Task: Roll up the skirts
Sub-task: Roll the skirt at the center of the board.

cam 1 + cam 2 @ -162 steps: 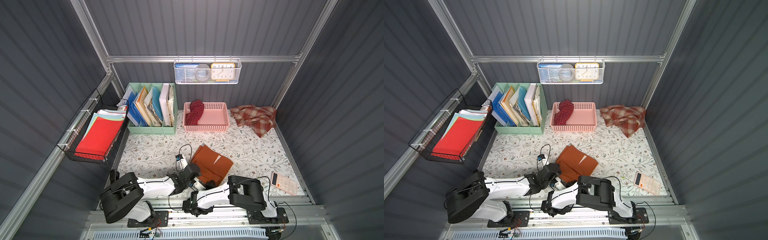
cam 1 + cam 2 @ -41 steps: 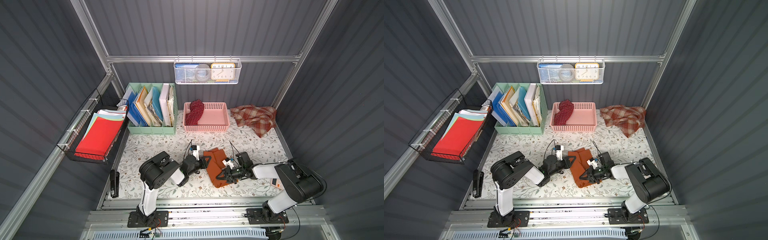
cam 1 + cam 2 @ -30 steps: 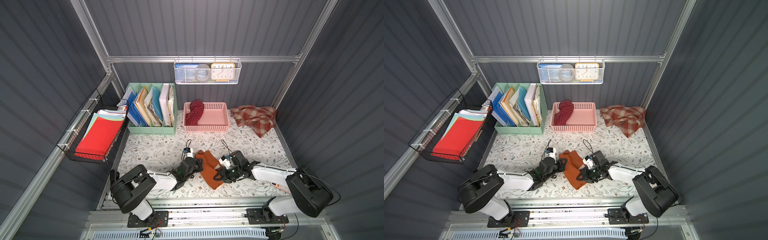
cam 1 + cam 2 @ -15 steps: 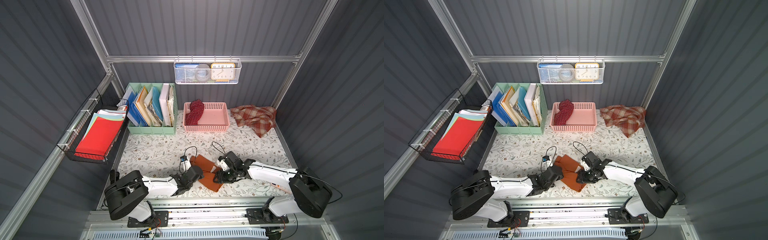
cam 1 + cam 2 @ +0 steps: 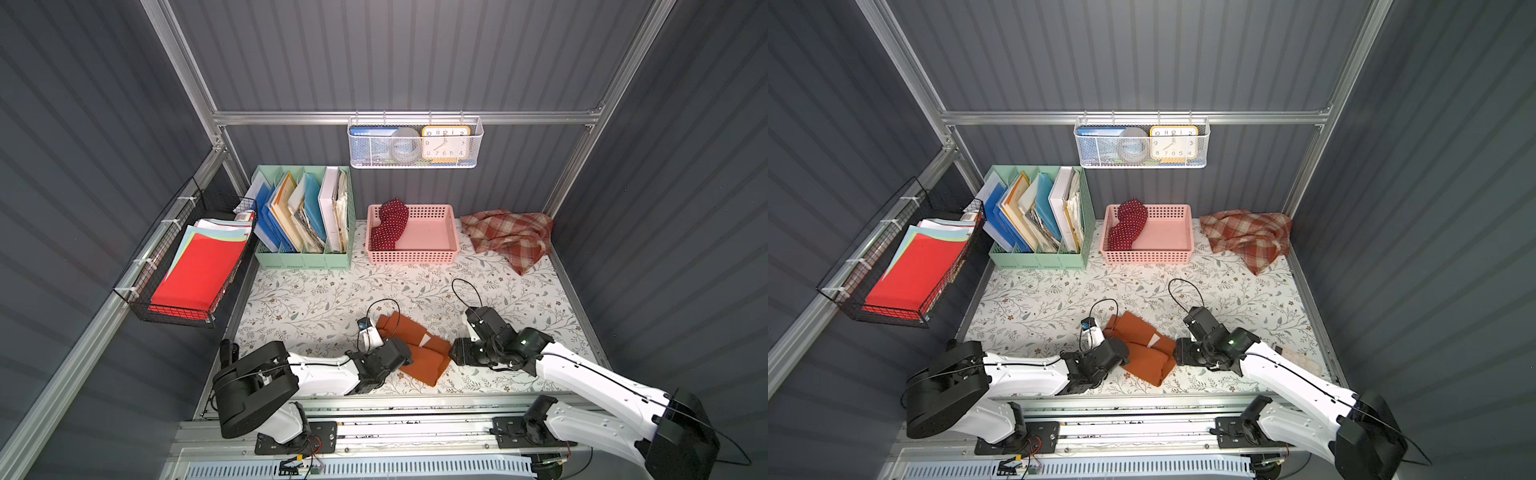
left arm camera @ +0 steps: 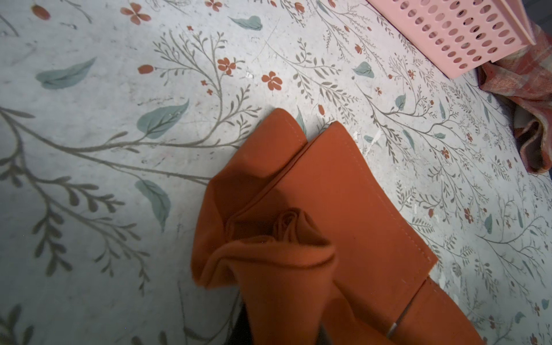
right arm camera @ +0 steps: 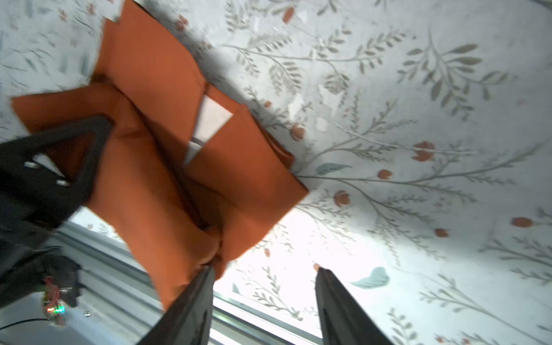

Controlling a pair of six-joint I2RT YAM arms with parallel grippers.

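The rust-orange skirt (image 5: 419, 353) (image 5: 1144, 353) lies partly rolled near the table's front edge. My left gripper (image 5: 399, 355) (image 5: 1119, 353) is shut on its left end. In the left wrist view the rolled cloth (image 6: 280, 268) bunches over the jaws and hides them. My right gripper (image 7: 264, 274) (image 5: 452, 357) stands open at the skirt's right edge, with one finger (image 7: 194, 298) touching the cloth (image 7: 167, 167) and only the mat in the gap. The polka-dot skirt (image 5: 388, 224) lies in the pink basket (image 5: 436, 255). At the back right the plaid skirt (image 5: 509, 237) lies crumpled.
A green file organiser (image 5: 305, 259) stands at the back left. A black wire basket with red paper (image 5: 187, 274) hangs on the left wall, and a white mesh basket with a clock (image 5: 415, 145) on the back rail. A calculator (image 5: 1300, 359) lies at the front right.
The orange skirt and the left gripper have shifted a little toward the front edge. The right gripper has moved off the cloth to its right side and stands open.
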